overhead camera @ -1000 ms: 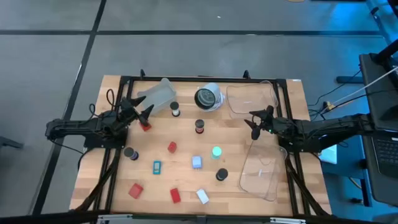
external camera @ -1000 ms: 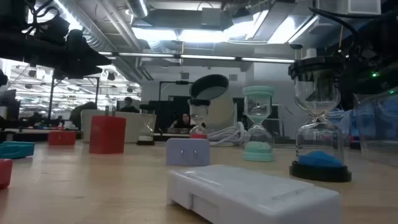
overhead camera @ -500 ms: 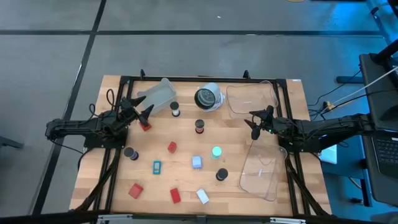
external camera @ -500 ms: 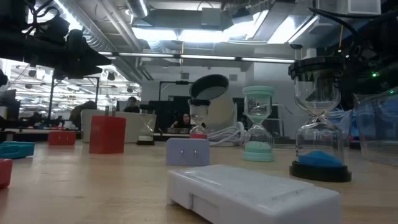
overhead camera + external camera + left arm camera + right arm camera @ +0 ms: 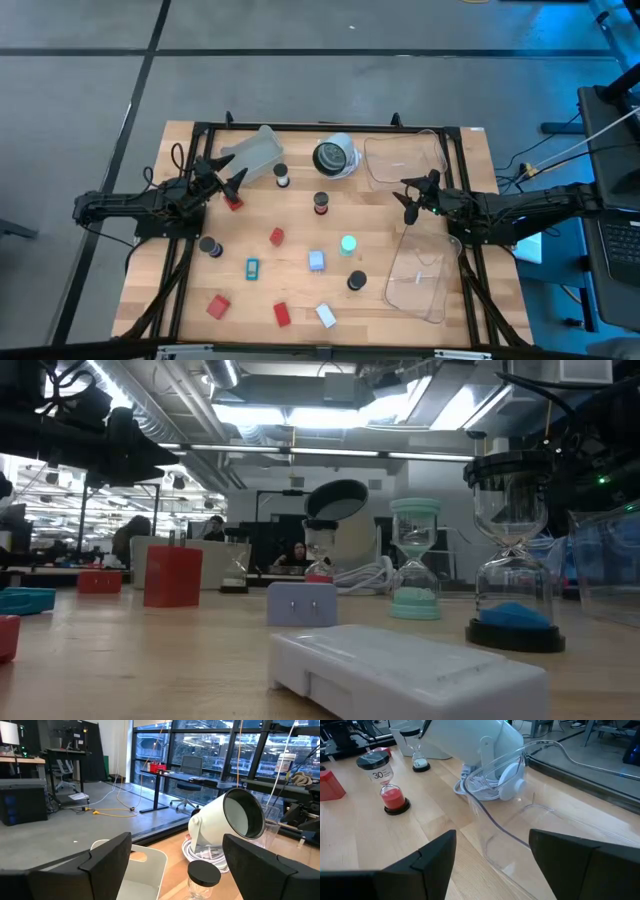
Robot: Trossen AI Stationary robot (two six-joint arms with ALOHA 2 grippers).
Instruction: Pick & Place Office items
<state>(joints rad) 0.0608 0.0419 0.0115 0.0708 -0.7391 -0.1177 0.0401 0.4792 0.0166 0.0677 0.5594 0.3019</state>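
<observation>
items: red blocks point(image 5: 218, 305), pale-blue block point(image 5: 316, 261), sand timers point(image 5: 348, 244) scattered mid-table. left gripper point(image 5: 220, 180): wide, empty, beside far-left red block point(image 5: 233, 203). right gripper point(image 5: 415, 196): wide, empty, between trays point(image 5: 420, 280). risk: timers stand upright; a glancing finger likely topples them.

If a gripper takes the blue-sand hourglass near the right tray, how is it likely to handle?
The blue-sand hourglass stands tall on a narrow dark base, so a sideways push would likely tip it. Its waist looks thin and clear, probably fragile under a hard squeeze. Its round caps suggest that it would roll once it lies on the table. The right gripper, open, is the closer one.
</observation>
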